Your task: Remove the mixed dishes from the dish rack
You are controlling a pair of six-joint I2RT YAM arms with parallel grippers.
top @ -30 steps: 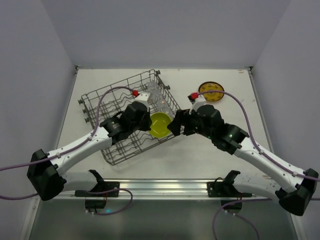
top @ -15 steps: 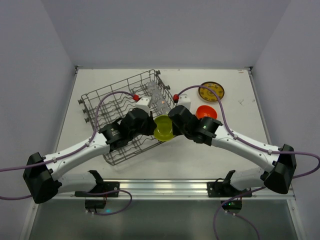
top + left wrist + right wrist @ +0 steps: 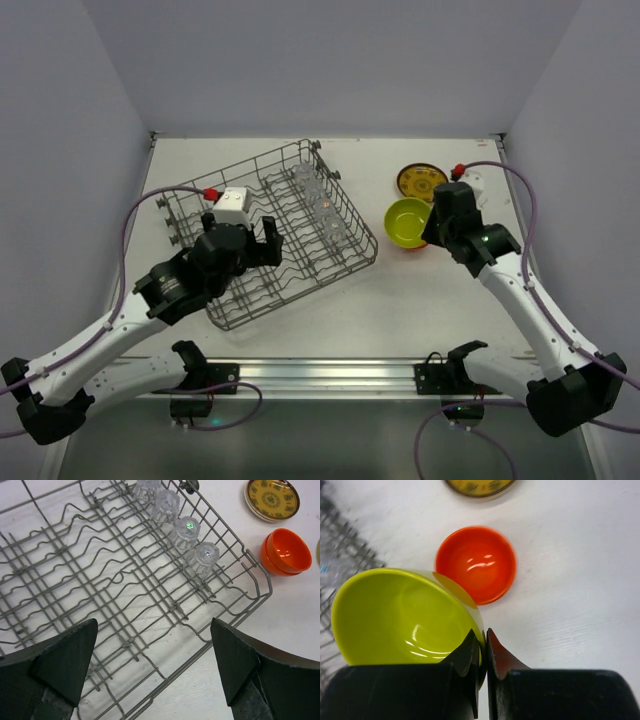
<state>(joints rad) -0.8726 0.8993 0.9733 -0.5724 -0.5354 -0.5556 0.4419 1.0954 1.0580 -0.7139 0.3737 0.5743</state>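
Observation:
The grey wire dish rack (image 3: 270, 240) sits left of centre, and a row of several clear glass cups (image 3: 320, 205) stands upside down along its right side (image 3: 186, 530). My left gripper (image 3: 238, 232) hovers over the rack's bare wires (image 3: 125, 580), open and empty (image 3: 154, 625). My right gripper (image 3: 430, 222) is shut on the rim of the lime-yellow bowl (image 3: 405, 615), holding it tilted just above an orange bowl (image 3: 476, 562) on the table. The brown-gold patterned plate (image 3: 421, 182) lies beyond them.
The orange bowl (image 3: 285, 550) and the patterned plate (image 3: 272, 497) lie on the white table right of the rack. The rack's front right corner (image 3: 267, 582) is close to the orange bowl. Grey walls close in the table on three sides.
The lime-yellow bowl passed from my left gripper to my right, which carried it right, out of the rack and over the orange bowl. My left gripper opened and drew back left.

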